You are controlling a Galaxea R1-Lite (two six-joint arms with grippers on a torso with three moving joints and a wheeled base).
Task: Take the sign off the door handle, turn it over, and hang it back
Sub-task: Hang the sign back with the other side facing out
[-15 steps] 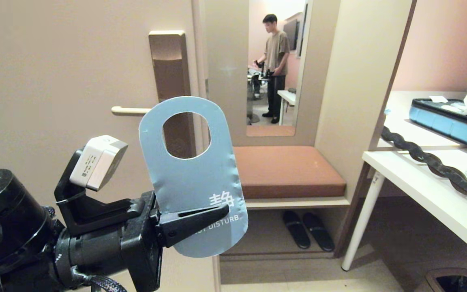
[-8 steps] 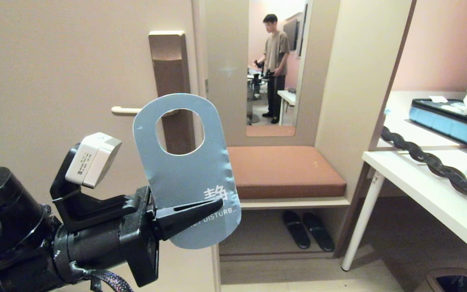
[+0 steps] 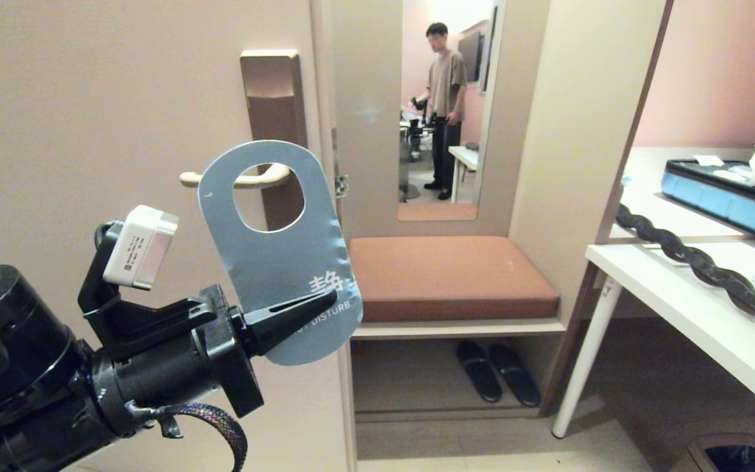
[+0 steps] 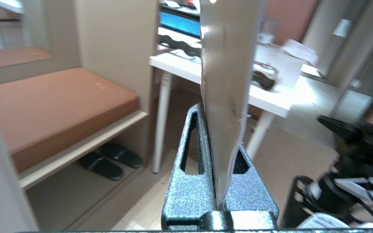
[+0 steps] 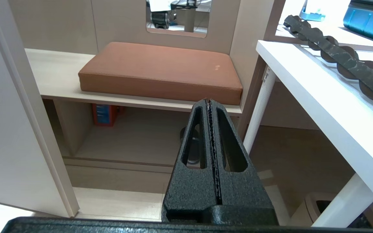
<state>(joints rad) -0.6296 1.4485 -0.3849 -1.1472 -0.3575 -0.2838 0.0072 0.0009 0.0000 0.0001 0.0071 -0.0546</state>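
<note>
So the door (image 3: 122, 98) is filling the left half of the head view, with the bronze lock plate (image 3: 272, 98) standing tall on it and the door handle (image 3: 220, 178) sticking out leftward from the plate. The left gripper (image 3: 322, 303) is holding the sign (image 3: 276, 262) up in front of all that, fingers (image 3: 286, 318) clamped tight on the sign's lower end, blue side with the white character facing the robot. The oval hole (image 3: 268, 196) is lining up over the curved bit of the handle near the plate, but the sign is sitting nearer than the lever, not on it.

Here's what's worrying me. The free tip of the handle is off to the left, and the hole is hovering closer to the mount end, so if the arm just pushes toward the door the card is going to smack the bar and bend instead of threading on. It's thin and already looking a bit rippled along the edge, so it's probably flexing easily. The grip being way down at the bottom means the top can wobble or tilt. Also can't say if this blue face is the right one to be showing.

The right gripper (image 5: 210, 103) is sitting idle lower down near the bench (image 5: 160, 69), fingers pressed together on nothing.
</note>
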